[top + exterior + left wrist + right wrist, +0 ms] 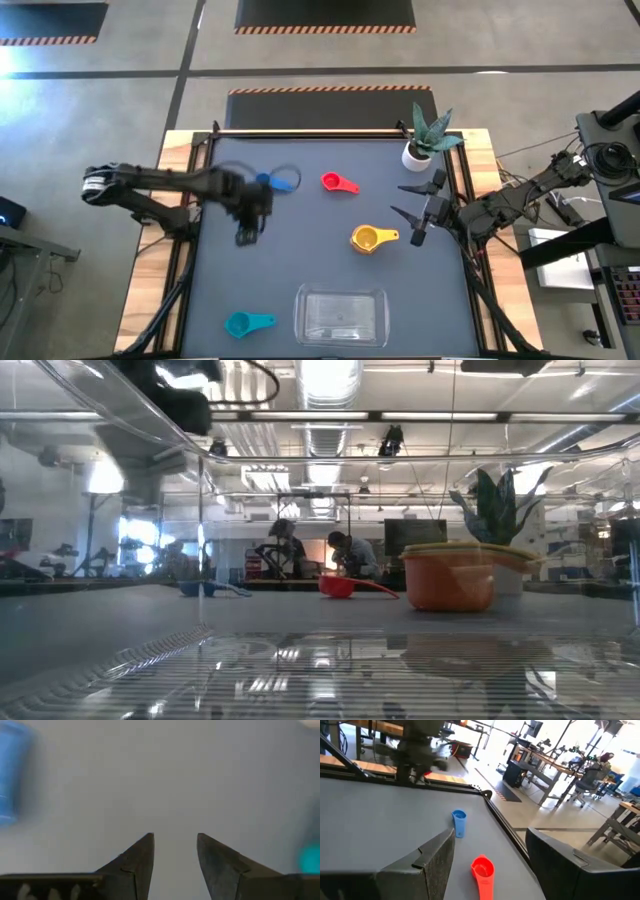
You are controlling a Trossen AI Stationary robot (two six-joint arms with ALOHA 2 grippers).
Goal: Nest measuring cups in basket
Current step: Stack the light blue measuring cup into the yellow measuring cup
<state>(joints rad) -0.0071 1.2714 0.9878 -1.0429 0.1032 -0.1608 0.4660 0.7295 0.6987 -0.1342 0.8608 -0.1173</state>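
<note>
Your left gripper (247, 236) sits left of centre in the high view, fingers parted with a narrow bare gap between them and nothing pinched; the left wrist view shows only grey mat between the tips. The small blue plastic measuring cup (265, 181) lies just above and a touch to the right of that gripper in the overhead frame, close but apart from it. In the left wrist view it's only a blue blur at the left edge.

The red plastic measuring cup (337, 183) is further right at the same height, the yellow plastic measuring cup (369, 238) sits right of centre, and the teal plastic measuring cup (243, 323) is down at lower left. The clear rectangular plastic basket (341, 316) is at bottom centre, with none of these four cups in it.

Your right gripper (415, 213) waits at the right side of the mat, fingers spread wide and empty, just right of the yellow cup, below the small white plant pot (417, 155).
</note>
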